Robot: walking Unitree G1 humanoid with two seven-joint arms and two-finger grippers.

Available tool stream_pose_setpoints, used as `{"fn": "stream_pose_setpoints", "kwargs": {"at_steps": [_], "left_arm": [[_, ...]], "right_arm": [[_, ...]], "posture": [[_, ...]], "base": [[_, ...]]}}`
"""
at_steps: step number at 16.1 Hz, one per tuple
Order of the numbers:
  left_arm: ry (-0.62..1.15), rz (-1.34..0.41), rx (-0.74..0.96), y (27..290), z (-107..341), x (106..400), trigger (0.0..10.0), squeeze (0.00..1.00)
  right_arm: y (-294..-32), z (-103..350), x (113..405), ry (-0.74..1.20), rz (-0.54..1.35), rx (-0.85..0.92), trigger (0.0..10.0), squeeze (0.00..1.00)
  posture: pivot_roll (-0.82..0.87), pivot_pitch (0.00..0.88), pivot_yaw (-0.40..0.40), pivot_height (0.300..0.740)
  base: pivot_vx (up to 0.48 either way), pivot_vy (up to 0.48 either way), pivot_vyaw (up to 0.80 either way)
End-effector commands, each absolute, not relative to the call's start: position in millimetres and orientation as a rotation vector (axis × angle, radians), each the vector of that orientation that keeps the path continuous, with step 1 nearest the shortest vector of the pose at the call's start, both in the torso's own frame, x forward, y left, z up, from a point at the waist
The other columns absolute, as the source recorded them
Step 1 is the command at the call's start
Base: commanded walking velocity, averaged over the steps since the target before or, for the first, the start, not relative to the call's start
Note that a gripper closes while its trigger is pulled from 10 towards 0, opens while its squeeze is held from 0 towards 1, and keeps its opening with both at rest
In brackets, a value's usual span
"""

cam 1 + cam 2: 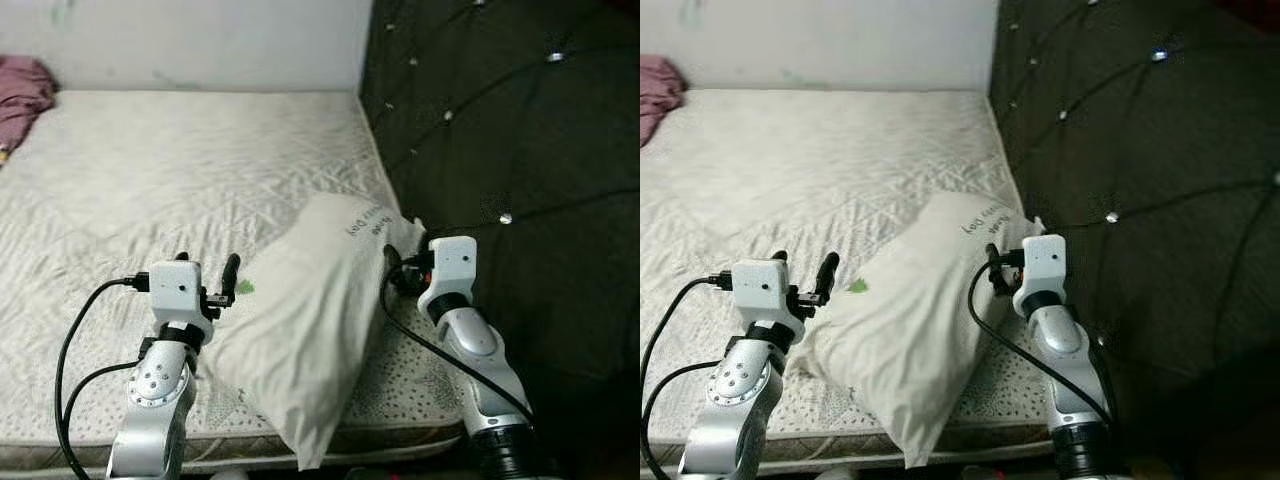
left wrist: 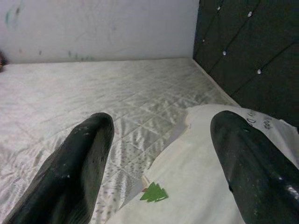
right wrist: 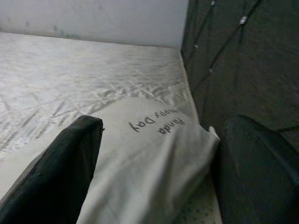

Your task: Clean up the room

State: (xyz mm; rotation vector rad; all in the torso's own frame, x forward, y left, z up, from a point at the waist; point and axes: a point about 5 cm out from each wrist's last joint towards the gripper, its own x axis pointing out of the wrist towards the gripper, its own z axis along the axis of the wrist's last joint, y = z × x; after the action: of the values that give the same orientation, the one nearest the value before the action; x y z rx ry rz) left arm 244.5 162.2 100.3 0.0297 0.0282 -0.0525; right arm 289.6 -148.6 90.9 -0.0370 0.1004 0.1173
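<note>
A white pillow (image 1: 310, 330) with printed writing lies slanted on the front right of the mattress (image 1: 180, 170), its lower end hanging over the front edge. A small green tree mark (image 2: 153, 192) sits on its left edge. My left gripper (image 1: 210, 275) is at that left edge, open, its fingers (image 2: 74, 163) spread over the pillow's edge and the mattress. My right gripper (image 1: 400, 265) is at the pillow's upper right corner beside the headboard, open, with the corner (image 3: 187, 135) lying beyond its fingers.
A dark tufted headboard (image 1: 500, 120) with shiny studs rises along the right side of the bed. A white wall (image 1: 200, 40) stands behind the mattress. A crumpled pink cloth (image 1: 20, 95) lies at the far left corner.
</note>
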Motion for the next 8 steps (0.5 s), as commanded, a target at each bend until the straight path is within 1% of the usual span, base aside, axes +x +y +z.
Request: {"fn": "stream_pose_setpoints", "kwargs": {"at_steps": [1,7,8], "left_arm": [[0.016,-0.029,0.058,167.5,103.5,244.6,10.0,0.00],[0.023,-0.044,0.068,164.1,104.8,244.1,10.0,0.00],[0.021,-0.043,0.077,164.8,104.6,243.7,10.0,0.00]], "right_arm": [[-146.9,95.3,292.4,0.092,0.122,-0.035,10.0,0.00],[-146.6,96.5,292.9,0.089,0.121,-0.021,10.0,0.00],[-146.8,96.7,292.7,0.088,0.120,-0.020,10.0,0.00]], "posture": [[-0.03,0.015,-0.027,0.740],[-0.04,0.024,-0.023,0.740],[-0.04,0.024,-0.023,0.731]], "base": [[0.000,0.000,0.00],[0.000,0.000,0.00],[0.000,0.000,0.00]]}}
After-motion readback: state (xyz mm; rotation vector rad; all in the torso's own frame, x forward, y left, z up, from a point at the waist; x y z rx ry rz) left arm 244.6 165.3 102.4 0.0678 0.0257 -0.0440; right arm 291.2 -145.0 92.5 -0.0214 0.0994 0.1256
